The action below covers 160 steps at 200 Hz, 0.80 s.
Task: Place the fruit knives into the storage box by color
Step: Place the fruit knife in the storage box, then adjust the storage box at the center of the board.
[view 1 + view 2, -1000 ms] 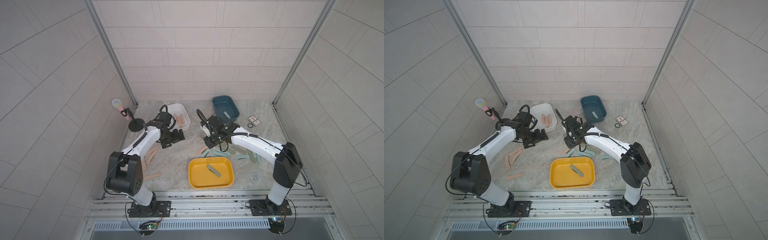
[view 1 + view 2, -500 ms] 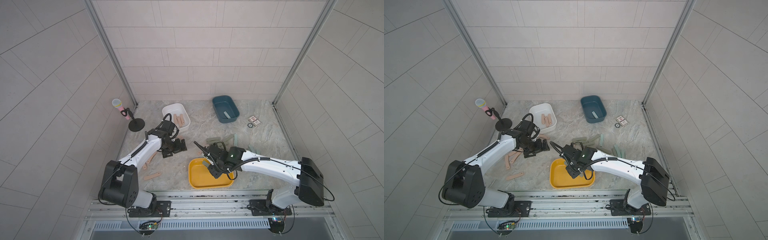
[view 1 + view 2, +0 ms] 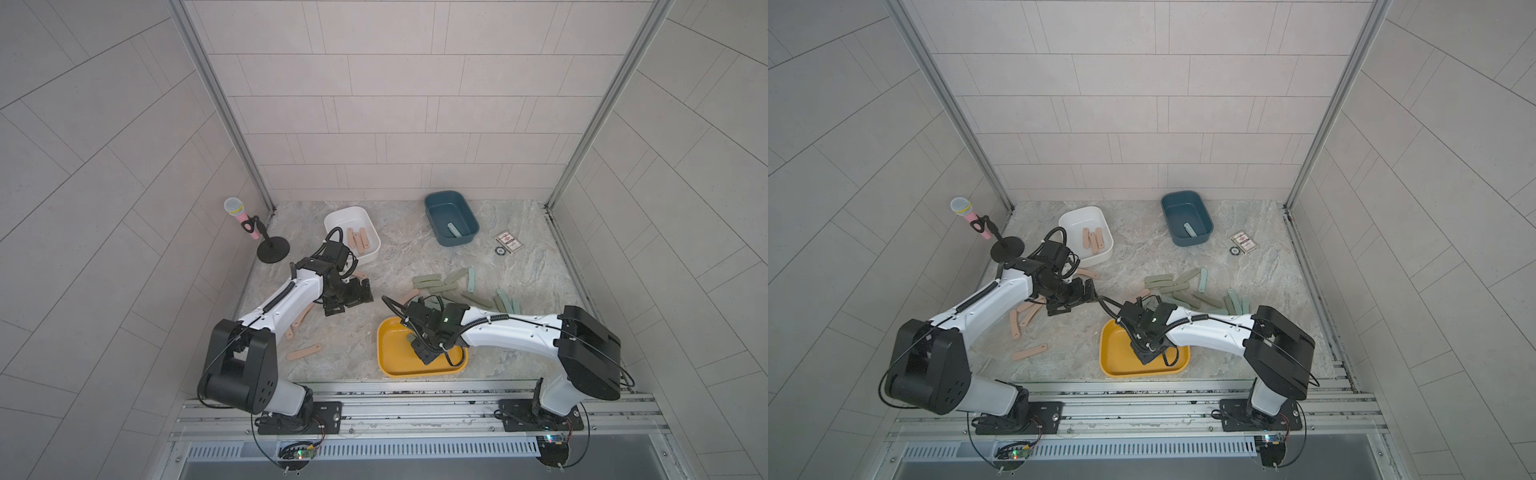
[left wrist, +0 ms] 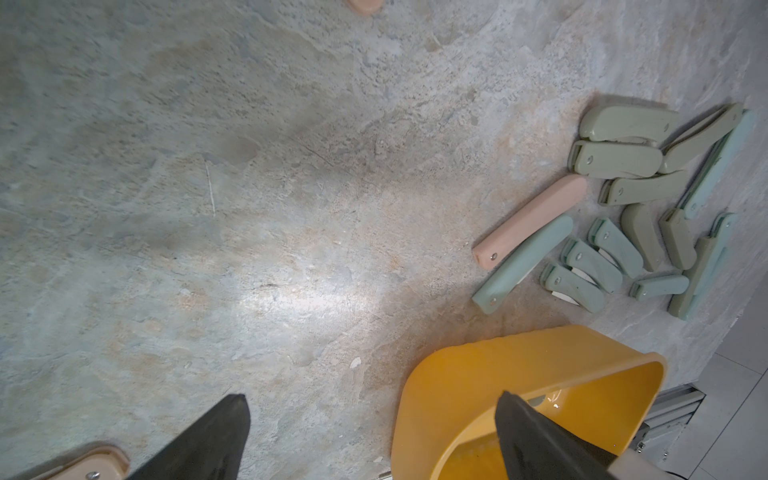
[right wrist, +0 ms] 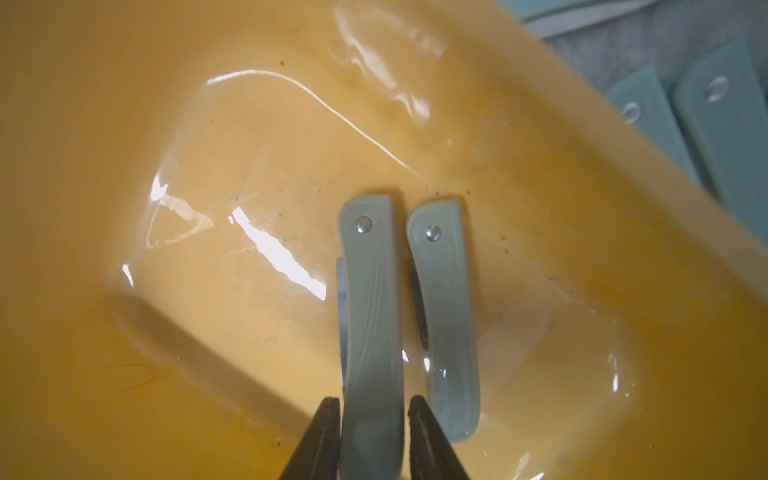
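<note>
My right gripper (image 5: 372, 399) reaches down into the yellow box (image 5: 124, 124), its fingers standing just off either side of a green fruit knife (image 5: 370, 299) that lies on the box floor. A second green knife (image 5: 449, 316) lies beside it. In both top views this gripper (image 3: 422, 349) hides the knives. My left gripper (image 4: 372, 397) hangs wide open and empty over bare table, left of the yellow box (image 3: 388, 361). Pink knives (image 3: 304, 352) lie below the left arm. A pile of green and teal knives (image 3: 440, 286) sits behind the yellow box.
A white box (image 3: 370, 255) at the back left holds three pink knives. A blue box (image 3: 457, 243) at the back holds one teal knife. One pink knife (image 4: 532, 220) lies by the pile. A toy microphone on a stand (image 3: 270, 249) and a small card box (image 3: 509, 241) stand at the sides.
My right arm swung from the pile to the yellow box and lowered a green knife into it; its jaws have eased apart. My left arm drew back only a little from the white box.
</note>
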Each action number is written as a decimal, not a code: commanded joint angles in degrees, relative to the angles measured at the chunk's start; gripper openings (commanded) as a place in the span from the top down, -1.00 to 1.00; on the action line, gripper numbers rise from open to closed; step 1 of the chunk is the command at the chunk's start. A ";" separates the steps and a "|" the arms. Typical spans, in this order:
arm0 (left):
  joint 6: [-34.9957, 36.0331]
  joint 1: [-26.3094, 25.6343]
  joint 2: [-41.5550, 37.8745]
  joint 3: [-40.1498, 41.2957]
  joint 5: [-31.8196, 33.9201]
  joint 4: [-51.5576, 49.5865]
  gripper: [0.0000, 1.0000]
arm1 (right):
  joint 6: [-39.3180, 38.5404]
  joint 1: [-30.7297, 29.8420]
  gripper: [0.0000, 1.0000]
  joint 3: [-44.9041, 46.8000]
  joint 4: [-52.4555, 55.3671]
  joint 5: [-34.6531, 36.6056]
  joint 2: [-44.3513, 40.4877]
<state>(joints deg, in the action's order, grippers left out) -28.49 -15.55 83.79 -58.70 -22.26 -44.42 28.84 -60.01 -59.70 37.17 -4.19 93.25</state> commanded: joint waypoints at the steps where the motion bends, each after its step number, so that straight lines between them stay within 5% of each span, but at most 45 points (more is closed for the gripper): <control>1: 0.87 -0.24 0.47 -2.93 0.12 -0.90 -1.00 | 0.13 -0.20 0.25 -1.58 0.56 1.11 -2.71; 46: 2.16 -1.48 1.55 -6.45 0.54 -2.87 -1.00 | -2.41 3.17 0.10 -5.35 4.10 2.04 -8.07; 90: 0.67 -4.05 5.01 -12.83 1.23 -2.50 -1.00 | -5.09 13.05 0.04 -10.58 4.80 5.26 -10.05; 160: 0.92 -6.07 19.33 -30.20 -1.09 -2.75 -1.00 | -16.26 33.53 0.00 -31.75 4.47 1.19 8.58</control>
<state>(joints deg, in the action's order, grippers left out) -28.05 -21.17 99.92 -84.44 -22.28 -45.80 18.61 -29.50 -84.88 40.14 -1.83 95.33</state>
